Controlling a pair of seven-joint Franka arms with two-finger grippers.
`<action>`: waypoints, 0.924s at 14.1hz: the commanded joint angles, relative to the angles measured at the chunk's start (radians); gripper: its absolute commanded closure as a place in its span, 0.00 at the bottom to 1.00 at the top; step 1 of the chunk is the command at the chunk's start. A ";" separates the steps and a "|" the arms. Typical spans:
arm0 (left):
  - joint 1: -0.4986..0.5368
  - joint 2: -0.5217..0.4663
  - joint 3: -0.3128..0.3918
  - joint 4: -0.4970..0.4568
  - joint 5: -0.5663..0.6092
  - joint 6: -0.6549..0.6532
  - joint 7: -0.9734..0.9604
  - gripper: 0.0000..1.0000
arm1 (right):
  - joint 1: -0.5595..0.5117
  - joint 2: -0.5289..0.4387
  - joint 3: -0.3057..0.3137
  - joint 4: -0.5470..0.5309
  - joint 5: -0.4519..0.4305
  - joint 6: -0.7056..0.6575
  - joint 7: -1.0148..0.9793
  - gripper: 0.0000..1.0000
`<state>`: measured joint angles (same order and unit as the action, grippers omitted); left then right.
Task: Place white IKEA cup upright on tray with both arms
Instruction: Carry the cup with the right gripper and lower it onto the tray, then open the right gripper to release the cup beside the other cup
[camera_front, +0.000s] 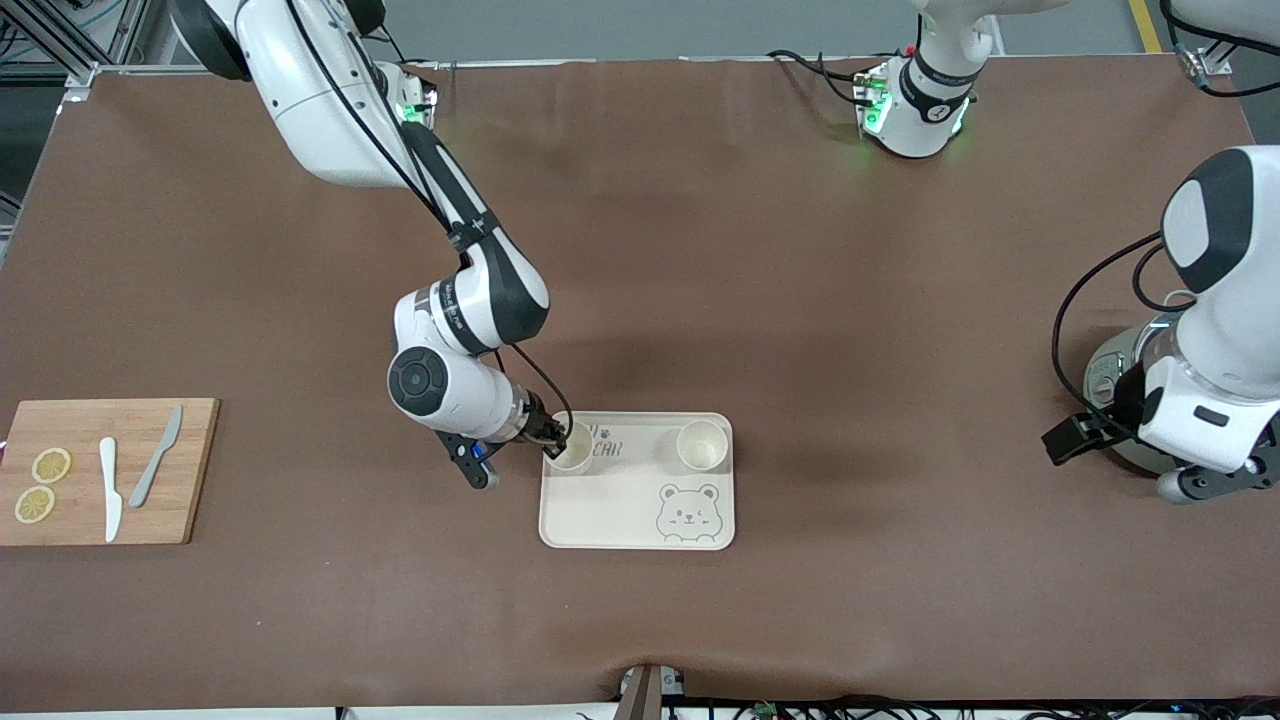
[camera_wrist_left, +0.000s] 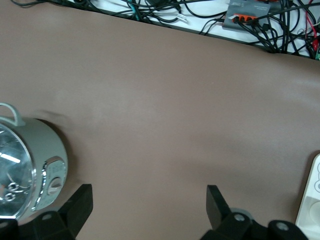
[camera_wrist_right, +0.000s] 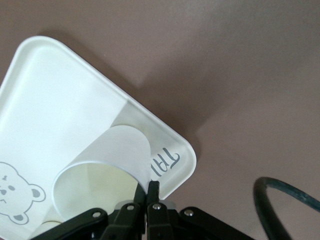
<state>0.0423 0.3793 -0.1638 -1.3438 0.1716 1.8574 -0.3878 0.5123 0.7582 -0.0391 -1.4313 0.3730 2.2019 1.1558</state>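
The right gripper (camera_front: 553, 446) is clenched on the rim of a white cup (camera_front: 573, 446), upright on the tray (camera_front: 620, 500) at the corner toward the right arm's end; the cup covers part of the tray's lettering. A second cup (camera_front: 702, 445) stands on the same tray. The left gripper (camera_wrist_left: 147, 207) moves open, high above the table, near a metal pot (camera_wrist_left: 27, 170), which is cut off in the wrist view.
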 joint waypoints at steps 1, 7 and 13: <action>0.025 -0.060 -0.005 -0.025 0.019 -0.032 0.024 0.00 | 0.014 0.013 -0.010 0.014 0.023 -0.001 0.030 1.00; 0.041 -0.102 -0.005 -0.026 0.012 -0.131 0.049 0.00 | 0.018 0.010 -0.015 0.009 0.006 -0.011 0.025 0.00; 0.037 -0.151 -0.017 -0.025 0.002 -0.172 0.049 0.00 | 0.005 -0.022 -0.056 0.047 0.004 -0.155 0.025 0.00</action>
<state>0.0765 0.2731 -0.1719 -1.3448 0.1716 1.6987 -0.3518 0.5202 0.7580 -0.0753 -1.4077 0.3728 2.1262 1.1690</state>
